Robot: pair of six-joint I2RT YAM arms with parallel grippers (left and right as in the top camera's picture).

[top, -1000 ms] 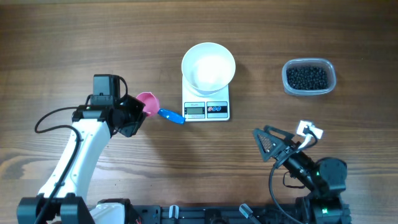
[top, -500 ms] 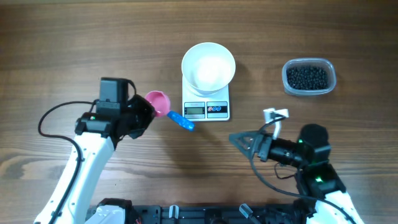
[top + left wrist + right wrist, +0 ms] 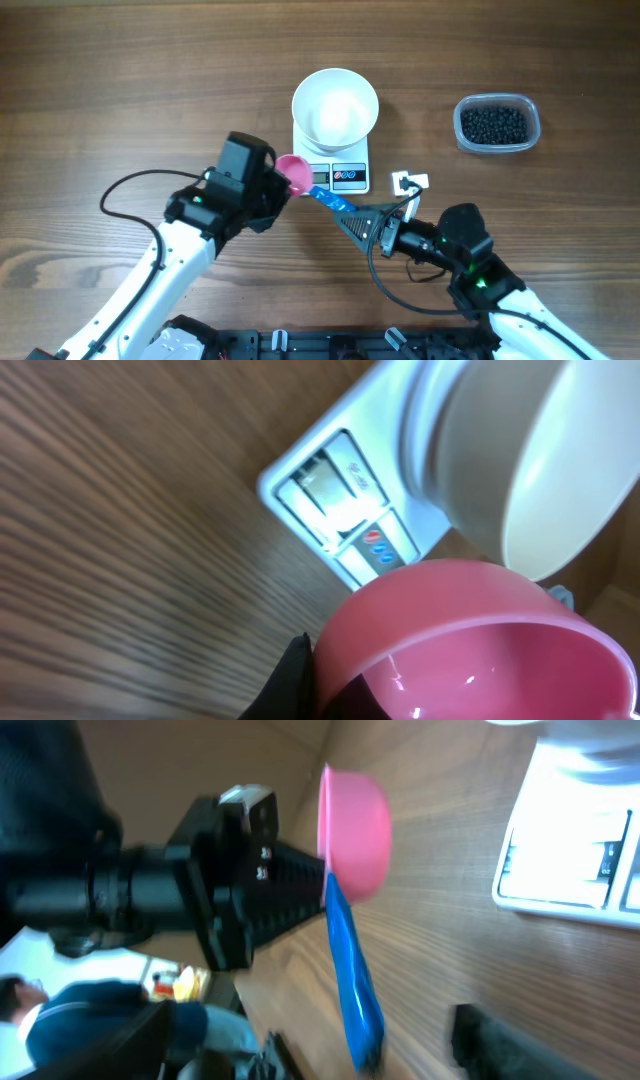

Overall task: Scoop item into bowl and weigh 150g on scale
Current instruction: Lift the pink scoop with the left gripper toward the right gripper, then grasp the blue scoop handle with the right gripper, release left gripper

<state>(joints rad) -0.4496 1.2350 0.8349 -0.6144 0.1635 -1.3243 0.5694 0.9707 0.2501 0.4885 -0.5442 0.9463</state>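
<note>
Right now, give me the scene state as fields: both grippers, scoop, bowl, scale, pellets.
left gripper: shut on the pink cup of the scoop, by the front-left corner of the scale
right gripper: open, at the scoop's blue handle end
scoop: empty
bowl: on the scale, empty
pellets: in the clear tub, right of the scale
scale display: unreadable

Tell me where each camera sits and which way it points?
Overhead: fixed above the table, looking straight down on the bowl, the scale, the tub of pellets, the left gripper and the right gripper.
Left wrist: on the left arm, looking past the pink scoop it holds toward scale and bowl; two dark fingers show at the bottom.
Right wrist: on the right arm, facing the left gripper and scoop; its own finger shows bottom right.
Shared: all three see scoop and scale.
</note>
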